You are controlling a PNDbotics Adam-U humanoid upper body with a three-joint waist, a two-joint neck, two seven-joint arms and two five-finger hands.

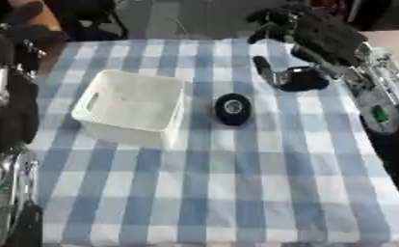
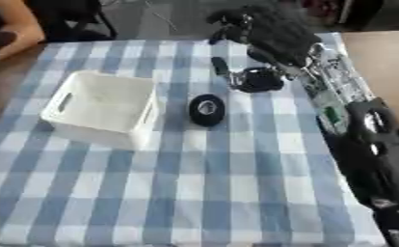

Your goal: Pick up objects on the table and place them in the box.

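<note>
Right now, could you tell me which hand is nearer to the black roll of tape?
Right. The right hand hangs above the table's far edge, beyond the black roll of tape; the left hand is only partly visible, at the left edge.

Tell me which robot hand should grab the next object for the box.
The right robot hand. It hangs over the far right of the table, not far from the black roll. The left robot hand is partly out of view, and the white box sits between that side and the roll.
</note>
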